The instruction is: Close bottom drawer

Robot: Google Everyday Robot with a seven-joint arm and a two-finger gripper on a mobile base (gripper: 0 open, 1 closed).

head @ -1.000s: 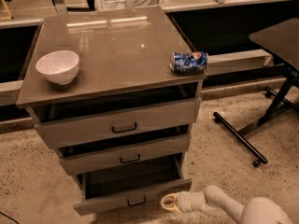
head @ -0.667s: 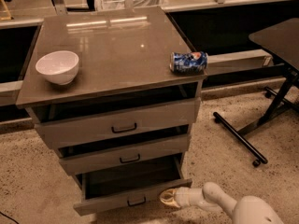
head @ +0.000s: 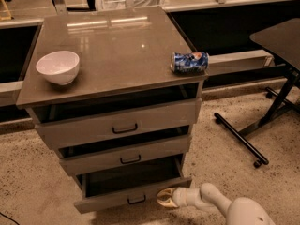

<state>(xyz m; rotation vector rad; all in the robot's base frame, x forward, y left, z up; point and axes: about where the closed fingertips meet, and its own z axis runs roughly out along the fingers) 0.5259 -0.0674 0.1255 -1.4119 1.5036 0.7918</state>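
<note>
The grey-brown cabinet has three drawers, all pulled out somewhat. The bottom drawer [head: 117,198] is the lowest, with a narrow front panel and a small black handle [head: 136,200]; it stands open the furthest and its dark inside shows. My gripper [head: 164,198] is on a white arm that comes in from the bottom right. It sits right at the drawer's front panel, near its right end, just right of the handle. I cannot tell whether it touches the panel.
A white bowl [head: 58,66] and a blue can [head: 189,62] lying on its side rest on the cabinet top [head: 117,46]. A dark table [head: 281,41] with a black wheeled base [head: 241,142] stands at the right. The floor is speckled.
My gripper has barely moved; it was already at the drawer's front panel. The drawer looks about as far open as before.
</note>
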